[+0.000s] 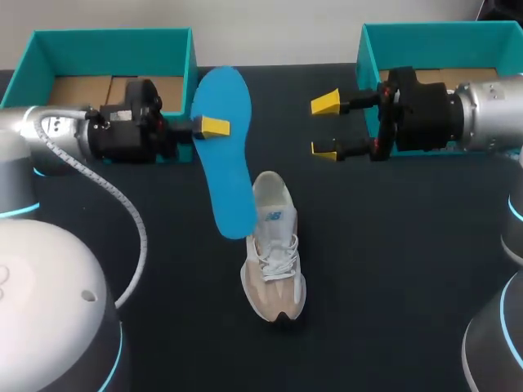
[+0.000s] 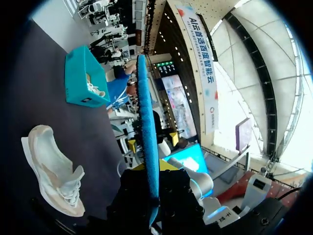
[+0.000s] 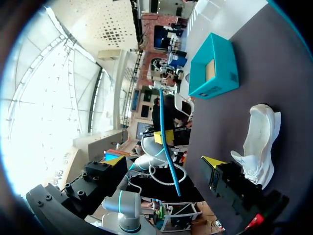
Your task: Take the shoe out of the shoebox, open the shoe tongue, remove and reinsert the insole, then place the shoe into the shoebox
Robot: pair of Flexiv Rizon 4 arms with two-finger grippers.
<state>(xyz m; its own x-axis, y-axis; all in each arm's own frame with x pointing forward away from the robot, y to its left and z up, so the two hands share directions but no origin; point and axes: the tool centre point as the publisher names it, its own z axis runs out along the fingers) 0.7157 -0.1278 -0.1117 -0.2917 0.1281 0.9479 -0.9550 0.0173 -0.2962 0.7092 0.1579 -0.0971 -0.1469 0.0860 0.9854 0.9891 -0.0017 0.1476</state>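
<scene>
Between the left gripper's (image 1: 211,126) fingers a blue insole (image 1: 225,155) is being held – the jaws are closing on it from both sides, pinching one long edge nearer its far end than its near one. In the left wrist view the insole (image 2: 146,137) is showing edge-on, running straight out ahead of the fingers, with the rest hanging free of them. Its near end is reaching toward the heel opening of the shoe (image 1: 274,261), though whether the two are touching cannot be told. The shoe is standing on its sole on the dark table (image 1: 392,245), out of both boxes, lying off to one side of the left jaws and below them, its toe pointing toward the robot and its laces showing on top. Facing the left jaws, the right gripper (image 1: 325,126) is hovering with its jaws spread wide and nothing between them – the insole is sitting in the space between the two grippers, well apart from the right fingers. From the right wrist the shoe (image 3: 259,142) is lying beside and below the open fingers. Behind the left gripper a teal box (image 1: 106,41) is sitting at the table's far edge, and a second teal box (image 1: 425,31) is sitting just behind the right gripper.
</scene>
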